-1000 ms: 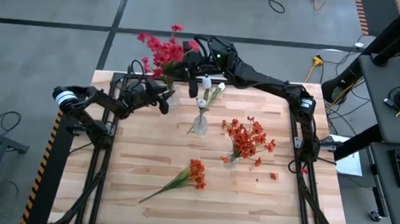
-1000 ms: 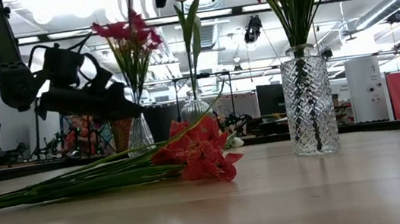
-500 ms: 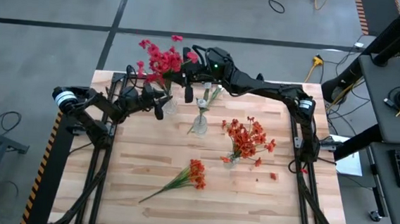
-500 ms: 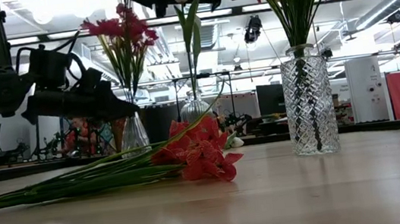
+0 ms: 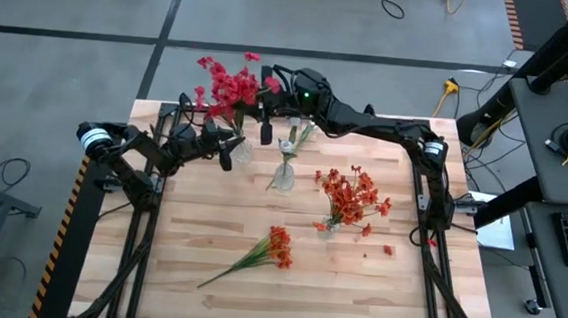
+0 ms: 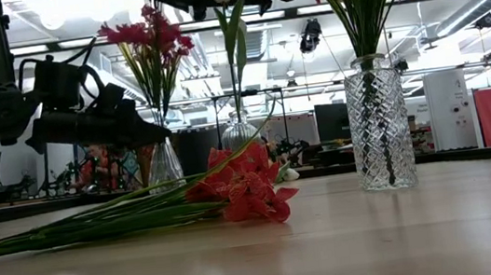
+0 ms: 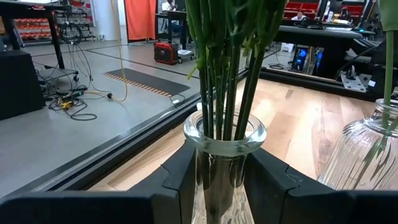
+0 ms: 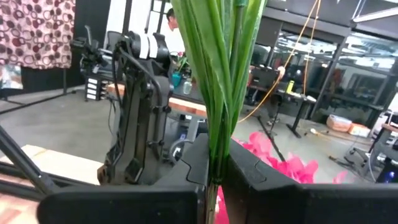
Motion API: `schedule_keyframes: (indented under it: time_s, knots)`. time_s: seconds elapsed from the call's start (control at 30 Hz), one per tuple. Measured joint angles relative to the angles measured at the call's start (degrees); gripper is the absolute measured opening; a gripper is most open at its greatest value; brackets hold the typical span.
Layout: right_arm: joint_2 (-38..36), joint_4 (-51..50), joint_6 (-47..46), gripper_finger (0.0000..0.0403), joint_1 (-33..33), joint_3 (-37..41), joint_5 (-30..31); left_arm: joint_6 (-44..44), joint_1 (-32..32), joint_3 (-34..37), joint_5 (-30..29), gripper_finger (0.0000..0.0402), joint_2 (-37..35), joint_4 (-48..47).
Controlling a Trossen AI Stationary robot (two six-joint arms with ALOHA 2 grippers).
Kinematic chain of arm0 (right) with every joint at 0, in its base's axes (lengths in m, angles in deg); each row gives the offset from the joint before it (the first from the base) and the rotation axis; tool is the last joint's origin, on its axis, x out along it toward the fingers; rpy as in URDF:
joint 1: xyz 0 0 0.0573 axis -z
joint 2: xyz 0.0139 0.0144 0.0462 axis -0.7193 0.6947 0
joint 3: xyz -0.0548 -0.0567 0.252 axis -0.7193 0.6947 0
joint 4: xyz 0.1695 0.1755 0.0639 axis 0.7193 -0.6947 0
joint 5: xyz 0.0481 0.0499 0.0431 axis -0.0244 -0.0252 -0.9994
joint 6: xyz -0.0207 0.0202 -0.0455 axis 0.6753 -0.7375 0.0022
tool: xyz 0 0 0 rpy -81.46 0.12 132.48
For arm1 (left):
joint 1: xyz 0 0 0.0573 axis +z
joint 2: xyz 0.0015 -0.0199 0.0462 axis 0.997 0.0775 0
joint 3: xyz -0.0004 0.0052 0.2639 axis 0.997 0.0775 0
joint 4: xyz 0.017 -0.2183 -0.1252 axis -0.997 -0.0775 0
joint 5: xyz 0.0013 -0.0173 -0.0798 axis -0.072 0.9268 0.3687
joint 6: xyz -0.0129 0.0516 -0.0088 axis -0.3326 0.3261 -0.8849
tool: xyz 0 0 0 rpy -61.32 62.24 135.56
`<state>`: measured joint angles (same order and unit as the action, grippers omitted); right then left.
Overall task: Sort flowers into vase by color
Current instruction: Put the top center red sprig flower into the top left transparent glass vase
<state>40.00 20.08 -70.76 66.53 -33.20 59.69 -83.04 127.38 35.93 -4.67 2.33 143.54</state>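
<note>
Both grippers work at eleven o'clock: left gripper (image 7: pixel 225 180) clamps the vase (image 7: pixel 224 146), right gripper (image 8: pixel 214 168) pinches crimson flowers (image 5: pixel 231 78); next we lower them.

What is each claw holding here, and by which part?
Left claw clamps the clear glass vase by its neck. Right claw pinches the crimson-red flower bunch by its green stalks.

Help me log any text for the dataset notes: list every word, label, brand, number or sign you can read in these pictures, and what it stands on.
None can be read.
The vases, the flowers and the wooden table carry no lettering.
The robot arms show no readable marking.
Screens and equipment in the room behind are too small and blurred to read, if they bear text at all.
</note>
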Motion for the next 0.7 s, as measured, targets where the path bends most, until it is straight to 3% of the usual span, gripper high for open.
schedule_keyframes:
  time_s: [0.7]
  knots:
    - [0.0, 1.3, -2.8, 0.0018, 3.8, -1.3, -3.2, 1.6, 0.0, -0.7, 0.0, 0.0091, 0.0, -0.1]
